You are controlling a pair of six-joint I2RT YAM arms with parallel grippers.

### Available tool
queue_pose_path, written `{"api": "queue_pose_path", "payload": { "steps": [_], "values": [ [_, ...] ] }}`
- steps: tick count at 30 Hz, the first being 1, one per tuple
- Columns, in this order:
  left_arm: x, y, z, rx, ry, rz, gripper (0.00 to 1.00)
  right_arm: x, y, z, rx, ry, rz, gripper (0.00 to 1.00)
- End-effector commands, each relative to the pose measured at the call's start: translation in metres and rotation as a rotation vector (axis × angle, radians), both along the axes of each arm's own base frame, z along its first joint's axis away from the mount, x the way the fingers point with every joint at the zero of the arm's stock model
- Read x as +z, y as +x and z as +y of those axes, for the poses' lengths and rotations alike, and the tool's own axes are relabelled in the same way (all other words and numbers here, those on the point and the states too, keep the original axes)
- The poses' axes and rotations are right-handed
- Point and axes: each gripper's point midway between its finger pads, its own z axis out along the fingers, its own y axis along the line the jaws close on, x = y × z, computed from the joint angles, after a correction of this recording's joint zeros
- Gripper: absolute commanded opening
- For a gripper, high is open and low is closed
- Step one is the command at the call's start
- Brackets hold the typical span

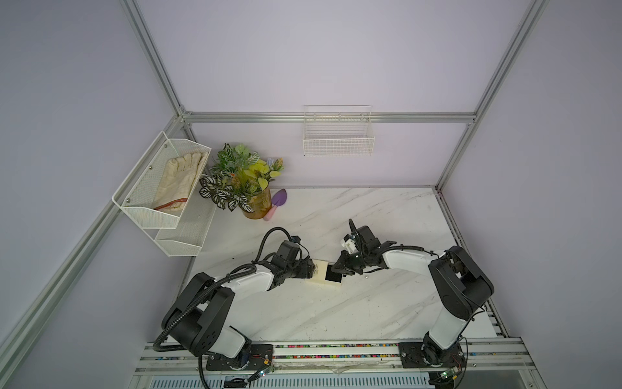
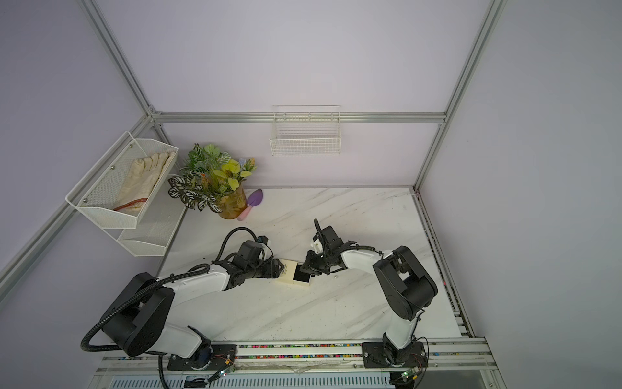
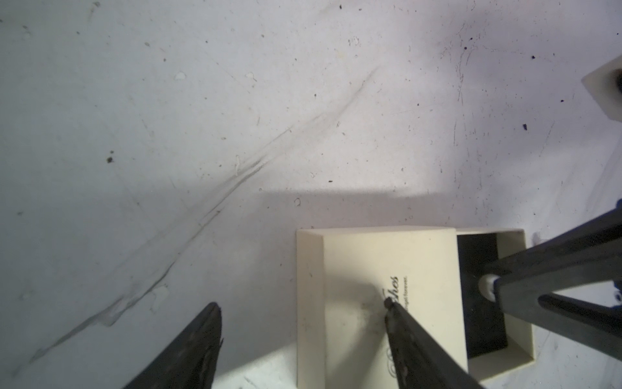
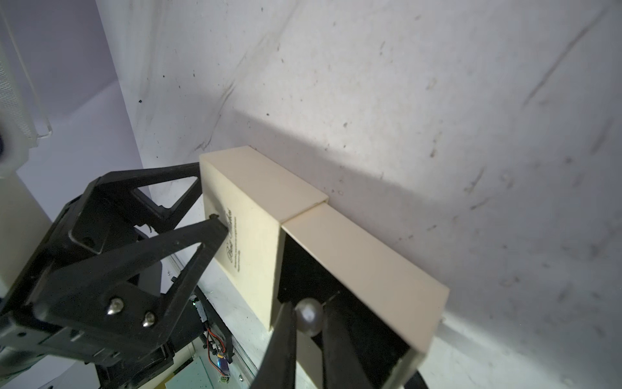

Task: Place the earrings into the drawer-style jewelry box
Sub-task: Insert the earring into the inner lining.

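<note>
A light, likely slippery pearl stud (image 4: 309, 320) is being pinched across its bead by the right gripper (image 4: 308, 308) over the tray (image 3: 478, 256) of the drawer-style jewelry box (image 3: 377, 262). The box is being steadied by the left gripper (image 3: 302, 303), jaws spread. The second stud (image 1: 366, 277) is lying on the tabletop (image 1: 336, 313) nearby.

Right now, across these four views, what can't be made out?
Held earring: its sides and back; right wrist view, fingers of the right gripper cover them.
Second earring: a speck in both top views, too small for shape; outside both wrist views.
Box lettering: left wrist view, part under a finger of the left gripper; top views, too small.
Tray floor: black and shadowed, partly behind the right gripper.
</note>
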Motion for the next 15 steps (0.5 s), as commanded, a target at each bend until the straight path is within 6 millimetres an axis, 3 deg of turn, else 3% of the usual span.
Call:
{"api": "queue_pose_path", "payload": {
  "steps": [1,15],
  "values": [
    [-0.0059,0.0031,0.0052,-0.002,0.055,0.017,0.76,-0.0052,0.0046,-0.0045,-0.015,-0.032,0.003,0.00],
    [-0.0065,0.0031,0.0057,-0.003,0.060,0.017,0.76,-0.0056,0.0127,-0.0051,-0.032,-0.055,-0.013,0.00]
  ]
}}
